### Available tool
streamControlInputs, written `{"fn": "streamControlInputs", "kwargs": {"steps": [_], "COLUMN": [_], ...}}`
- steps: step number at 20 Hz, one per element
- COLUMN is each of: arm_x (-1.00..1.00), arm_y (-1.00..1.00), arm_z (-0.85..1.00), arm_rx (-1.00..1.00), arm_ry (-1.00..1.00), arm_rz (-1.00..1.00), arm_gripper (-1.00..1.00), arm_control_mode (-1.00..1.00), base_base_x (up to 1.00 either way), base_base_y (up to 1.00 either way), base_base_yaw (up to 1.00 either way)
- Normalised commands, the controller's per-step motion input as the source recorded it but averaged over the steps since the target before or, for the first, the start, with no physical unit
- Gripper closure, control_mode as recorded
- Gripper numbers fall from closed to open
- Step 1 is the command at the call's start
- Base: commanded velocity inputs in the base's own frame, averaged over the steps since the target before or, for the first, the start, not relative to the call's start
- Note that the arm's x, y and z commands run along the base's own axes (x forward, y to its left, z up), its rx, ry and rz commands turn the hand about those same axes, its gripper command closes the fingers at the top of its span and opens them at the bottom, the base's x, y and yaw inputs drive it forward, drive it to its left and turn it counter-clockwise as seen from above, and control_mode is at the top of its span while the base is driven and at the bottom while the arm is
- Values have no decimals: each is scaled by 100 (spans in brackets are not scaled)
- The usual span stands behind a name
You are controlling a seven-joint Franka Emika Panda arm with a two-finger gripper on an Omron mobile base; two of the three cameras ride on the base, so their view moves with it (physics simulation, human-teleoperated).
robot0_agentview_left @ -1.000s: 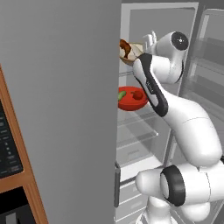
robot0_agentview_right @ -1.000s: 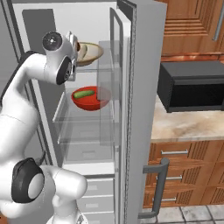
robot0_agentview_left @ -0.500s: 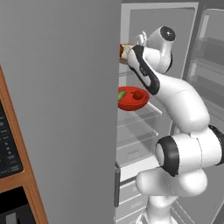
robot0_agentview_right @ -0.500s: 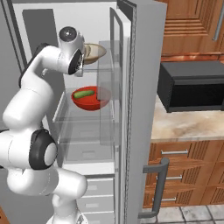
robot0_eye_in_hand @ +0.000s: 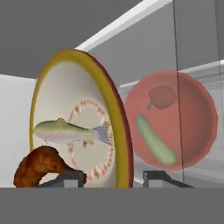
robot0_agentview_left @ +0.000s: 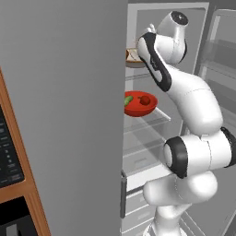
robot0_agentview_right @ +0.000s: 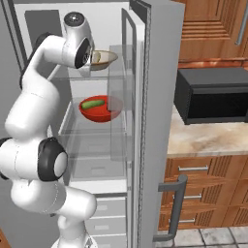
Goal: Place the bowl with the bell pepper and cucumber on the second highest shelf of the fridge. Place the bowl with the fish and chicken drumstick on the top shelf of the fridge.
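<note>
At frame centre, a glass fridge shelf (robot0_agentview_right: pixel 77 133) carries the red bowl (robot0_agentview_right: pixel 100 108) holding cucumber (robot0_agentview_right: pixel 93 103) and bell pepper (robot0_agentview_left: pixel 145 99).

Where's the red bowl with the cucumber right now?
The red bowl sits on a glass shelf inside the open fridge, one level below the yellow-rimmed bowl at the end effector; in the left base view it peeks out past the door edge.

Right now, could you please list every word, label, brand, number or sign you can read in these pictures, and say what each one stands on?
No text can be read in these views.
Oven control panel: small pale marks, too small and blurred to read.
Fridge, microwave, red bowl and yellow-rimmed bowl: no lettering; the yellow-rimmed bowl carries a painted ring pattern.
</note>
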Motion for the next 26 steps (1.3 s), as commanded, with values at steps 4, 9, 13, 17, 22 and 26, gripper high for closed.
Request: {"fn": "streamControlInputs", "kwargs": {"steps": [4, 9, 13, 17, 22, 26], "arm_x": [-100, -100, -100, -100, -100, -100], "arm_y": [5, 9, 26, 4, 0, -9], "arm_z": [-28, -15, -16, -15, -50, 3], "arm_rx": [-2, 0, -5, -1, -6, -1], "arm_ry": [-30, -14, 0, 0, 0, 1], "arm_rz": [0, -2, -6, -6, -1, -11], "arm_gripper": [-100, -100, -100, -100, -100, -100], "arm_control_mode": [-100, -100, -100, -100, -100, -100], "base_base_x": [0, 0, 0, 0, 0, 0], "base_base_y": [0, 0, 0, 0, 0, 0], "base_base_yaw": [0, 0, 0, 0, 0, 0]}}
